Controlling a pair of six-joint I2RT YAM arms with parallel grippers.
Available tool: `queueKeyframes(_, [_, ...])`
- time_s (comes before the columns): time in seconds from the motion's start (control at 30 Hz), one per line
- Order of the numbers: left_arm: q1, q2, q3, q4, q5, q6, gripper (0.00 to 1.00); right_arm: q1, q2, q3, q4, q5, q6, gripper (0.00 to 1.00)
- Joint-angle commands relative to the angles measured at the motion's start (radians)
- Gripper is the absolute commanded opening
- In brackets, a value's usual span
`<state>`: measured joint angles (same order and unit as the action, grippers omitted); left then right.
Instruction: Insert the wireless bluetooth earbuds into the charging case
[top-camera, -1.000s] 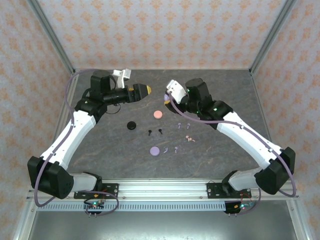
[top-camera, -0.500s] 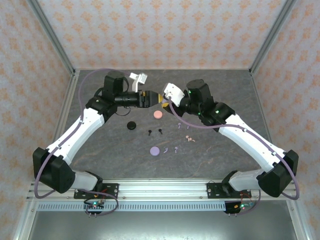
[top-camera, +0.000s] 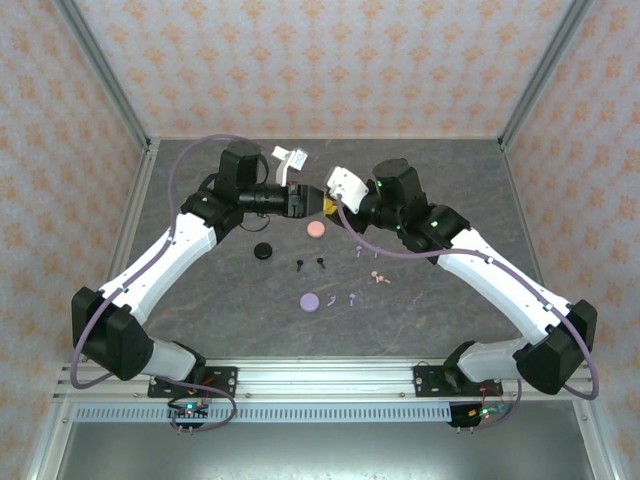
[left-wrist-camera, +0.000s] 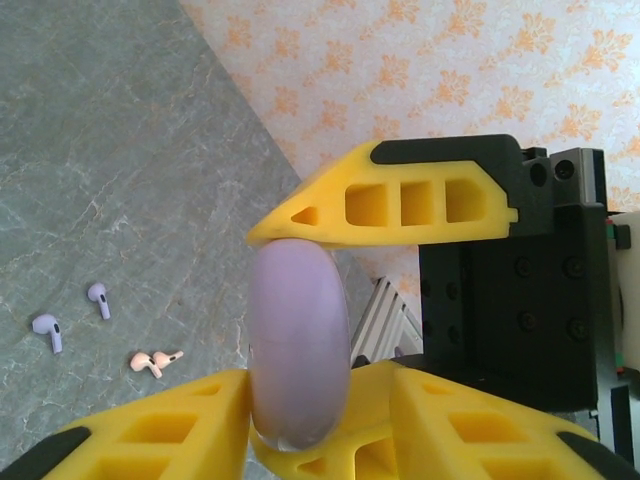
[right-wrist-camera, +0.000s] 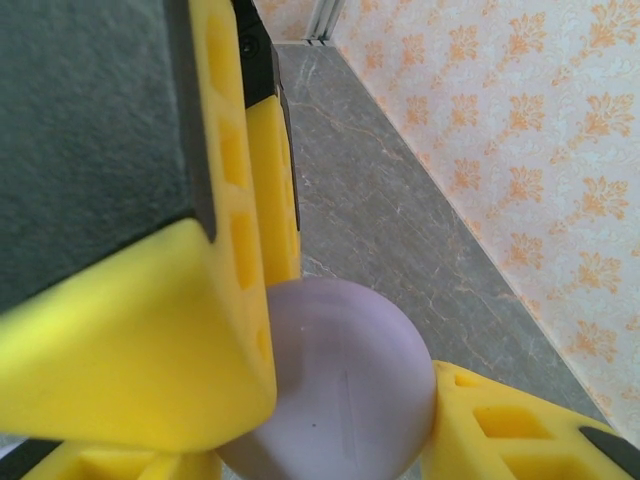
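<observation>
No legible text, labels, brand marks, numbers or signs appear on any surface or object.

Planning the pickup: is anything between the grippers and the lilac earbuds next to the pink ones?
Nothing on the table blocks the lilac earbuds, but the left gripper is still closing on a lilac case that the right gripper holds.

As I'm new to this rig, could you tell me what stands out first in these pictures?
Both grippers meet above the far middle of the table: the right gripper pinches a lilac round case by its rim, and the left gripper flanks its flat faces. Nearer the arms, tiny earbuds lie loose on the dark table among a black case, a pink case and a second lilac case.
</observation>
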<state>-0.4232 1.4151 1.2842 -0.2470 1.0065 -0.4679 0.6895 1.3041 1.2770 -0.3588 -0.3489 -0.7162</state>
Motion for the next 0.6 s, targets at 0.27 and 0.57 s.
queueKeyframes(0.27, [-0.02,0.02,0.043,-0.031,0.04,0.046,0.25,0.005,-0.013,0.002,0.031,-0.044,0.011,0.45])
queueKeyframes(0.57, [-0.02,-0.006,0.023,0.011,-0.021,0.045,0.19,0.004,0.002,0.031,-0.063,-0.055,0.037,0.59])
